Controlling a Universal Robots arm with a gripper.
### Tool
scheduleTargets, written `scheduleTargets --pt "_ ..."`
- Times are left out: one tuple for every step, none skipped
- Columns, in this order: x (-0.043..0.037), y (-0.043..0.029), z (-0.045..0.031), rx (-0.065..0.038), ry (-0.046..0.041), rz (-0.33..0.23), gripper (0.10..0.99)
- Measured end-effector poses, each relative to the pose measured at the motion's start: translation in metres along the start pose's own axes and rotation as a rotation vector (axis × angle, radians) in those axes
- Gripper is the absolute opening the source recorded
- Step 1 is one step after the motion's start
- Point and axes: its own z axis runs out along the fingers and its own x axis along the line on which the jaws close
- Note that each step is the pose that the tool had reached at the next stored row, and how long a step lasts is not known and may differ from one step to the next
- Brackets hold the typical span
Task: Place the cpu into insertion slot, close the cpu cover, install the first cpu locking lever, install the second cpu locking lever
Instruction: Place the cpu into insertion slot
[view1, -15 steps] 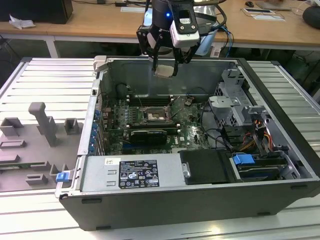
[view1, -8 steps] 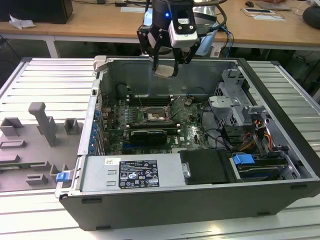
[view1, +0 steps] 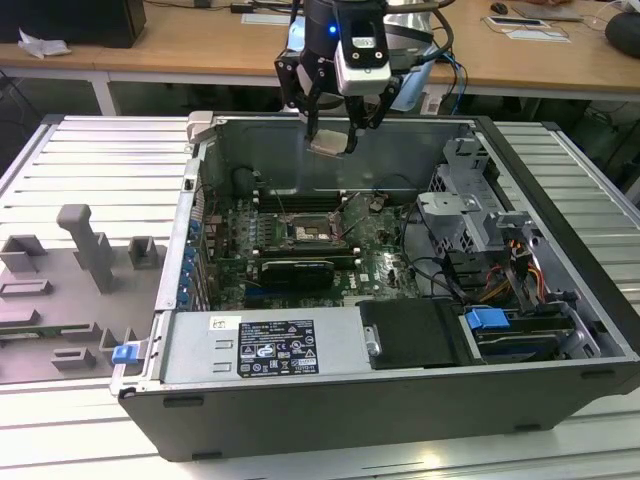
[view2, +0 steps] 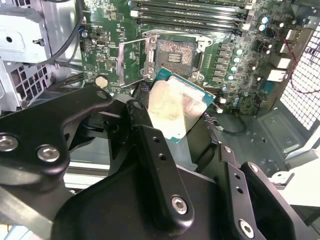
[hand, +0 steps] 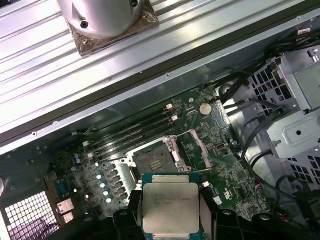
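My gripper (view1: 332, 132) hangs above the open computer case, shut on the cpu (view1: 332, 143), a flat square chip with a silvery-beige top. In the second wrist view the cpu (view2: 175, 107) (hand: 170, 206) sits tilted between the black fingers (view2: 142, 127), well above the motherboard. Below it lies the insertion slot (view1: 305, 232) (view2: 175, 54) (hand: 150, 162), a square socket with a dark, bare centre. The cpu cover (view2: 132, 62) (hand: 198, 149), a thin silver frame, stands flipped open beside the socket.
The case's back wall (view1: 400, 150) is close behind the gripper. Memory slots (view2: 190, 10) run along one side of the socket, and a black graphics card (view1: 297, 270) lies on the other. A drive cage (view1: 470, 220) with cables fills the exterior view's right. Grey fixtures (view1: 85, 250) stand outside at the left.
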Motion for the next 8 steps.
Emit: scheduleTargets --pt "0.0000 0.0000 0.0000 0.000 -0.0010 0.011 0.541" --pt "0.0000 0.0000 0.0000 0.000 -0.0017 0.019 0.541" --pt "0.0000 0.0000 0.0000 0.000 -0.0022 0.023 0.541" --pt "0.0000 0.0000 0.0000 0.000 -0.0027 0.028 0.541" --pt "0.0000 0.0000 0.0001 -0.001 -0.0032 0.035 0.541" --pt "0.0000 0.0000 0.0001 -0.001 -0.0036 0.039 0.541" --pt "0.0000 0.0000 0.0001 -0.001 -0.0041 0.044 0.541" --pt "0.0000 0.0000 0.0001 -0.001 -0.0048 0.052 0.541"
